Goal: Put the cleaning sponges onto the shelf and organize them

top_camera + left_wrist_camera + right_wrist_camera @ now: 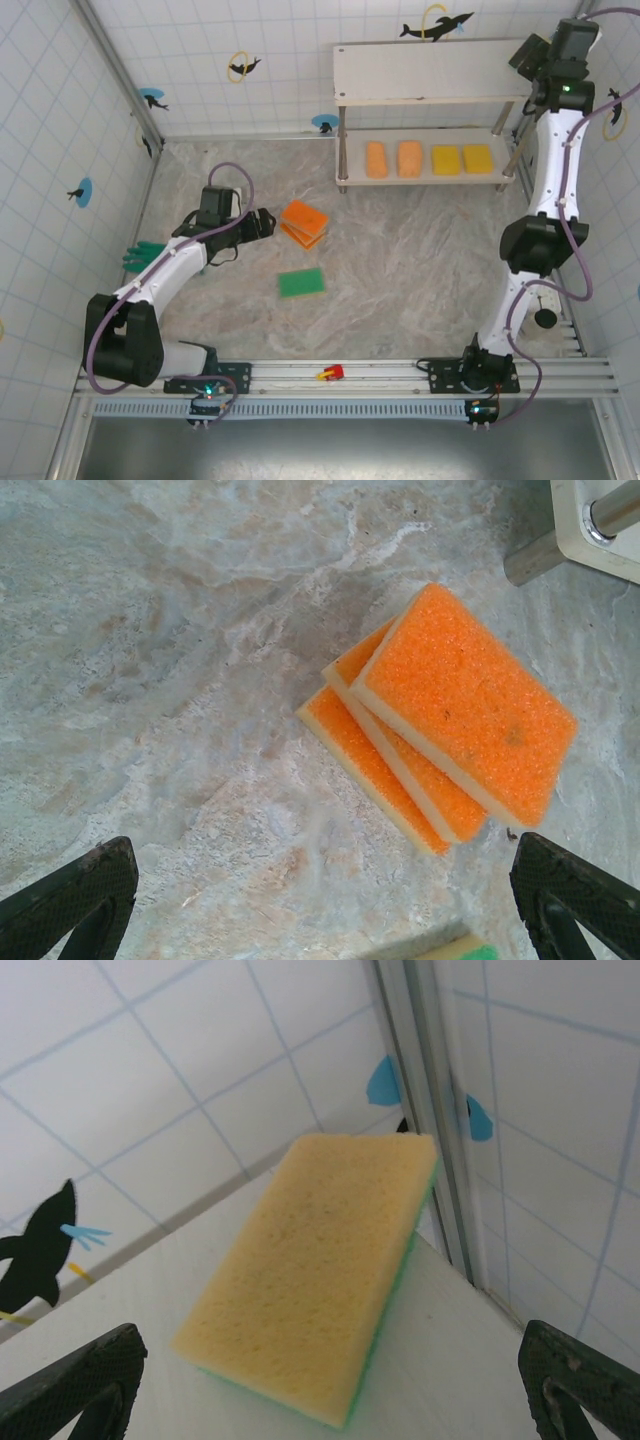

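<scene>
Nearest in the overhead view, a small red object (331, 373) lies on the metal rail (390, 378) between the arm bases. On the table (420, 260) beyond, a green sponge (301, 282) lies flat, and an orange stack (304, 222) sits just beside the left gripper (262, 222). A green glove (143, 256) lies by the left wall. On the shelf (430, 70) (against the far wall), the lower board carries two orange sponges (376, 159) and two yellow sponges (445, 159) in a row. The right gripper (528, 55) hangs at the top board's right end.

Left wrist view: both fingers (80, 890) stand wide apart, holding nothing. The stack is three fanned orange sponges on the table ahead of them.

Right wrist view: the fingers (85, 1375) are likewise spread and empty. A yellow-faced sponge (310, 1280), green underneath, lies flat on the top board, clear of them.
</scene>
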Motion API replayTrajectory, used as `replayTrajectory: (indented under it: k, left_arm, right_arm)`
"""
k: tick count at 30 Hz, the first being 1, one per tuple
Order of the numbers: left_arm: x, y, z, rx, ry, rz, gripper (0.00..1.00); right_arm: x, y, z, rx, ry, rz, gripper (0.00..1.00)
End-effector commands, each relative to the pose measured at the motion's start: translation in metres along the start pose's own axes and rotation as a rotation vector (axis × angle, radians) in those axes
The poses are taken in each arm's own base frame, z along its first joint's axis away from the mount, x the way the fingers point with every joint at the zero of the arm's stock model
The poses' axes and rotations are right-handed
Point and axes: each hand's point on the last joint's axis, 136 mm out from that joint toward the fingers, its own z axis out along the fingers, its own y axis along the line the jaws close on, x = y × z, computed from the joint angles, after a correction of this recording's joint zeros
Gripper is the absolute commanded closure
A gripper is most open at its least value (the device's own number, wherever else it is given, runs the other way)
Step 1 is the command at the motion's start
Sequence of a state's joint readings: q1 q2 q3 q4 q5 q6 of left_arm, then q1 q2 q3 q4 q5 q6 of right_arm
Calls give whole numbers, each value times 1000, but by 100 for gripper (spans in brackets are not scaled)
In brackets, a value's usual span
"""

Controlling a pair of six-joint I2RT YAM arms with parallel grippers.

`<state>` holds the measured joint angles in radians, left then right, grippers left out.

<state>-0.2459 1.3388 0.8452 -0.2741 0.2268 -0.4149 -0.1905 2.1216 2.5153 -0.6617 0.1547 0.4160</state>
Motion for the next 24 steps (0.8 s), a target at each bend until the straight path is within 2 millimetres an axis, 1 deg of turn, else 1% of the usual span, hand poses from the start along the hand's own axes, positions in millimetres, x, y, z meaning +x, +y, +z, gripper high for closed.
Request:
replayTrajectory:
  k: [1,6,8,13,14,17,18,19,20,24]
  left_arm:
    - [-14,-7,1,28,-24,25,3]
    - [-14,-8,8,42,-15,6,3]
    - [-15,-8,10,45,-11,0,3]
    - [-16,-9,13,49,-7,-10,3]
    - [-16,-9,13,48,-6,-14,3]
    - [-17,-8,12,41,-12,-21,3]
    - [-17,-8,11,39,-13,-25,3]
    - [-17,-8,11,38,-14,-28,3]
    - [-18,-8,11,36,-16,-31,3]
    - [-18,-7,10,32,-19,-42,3]
  right_arm:
    - [-34,-11,-1,-42,-84,86,2]
    - [-40,-23,-1,-57,-80,77,2]
    - [-41,-26,2,-89,-73,89,2]
    - [-45,-42,18,-194,-49,186,1]
    - [-44,-41,21,-237,-37,198,1]
    - [-48,-47,30,-315,-31,256,5]
    - [-50,-47,32,-350,-31,273,6]
    - [-56,-46,29,-379,-40,283,6]
    - [-48,-51,41,-389,-24,302,7]
    - [-48,-53,47,-430,-21,317,7]
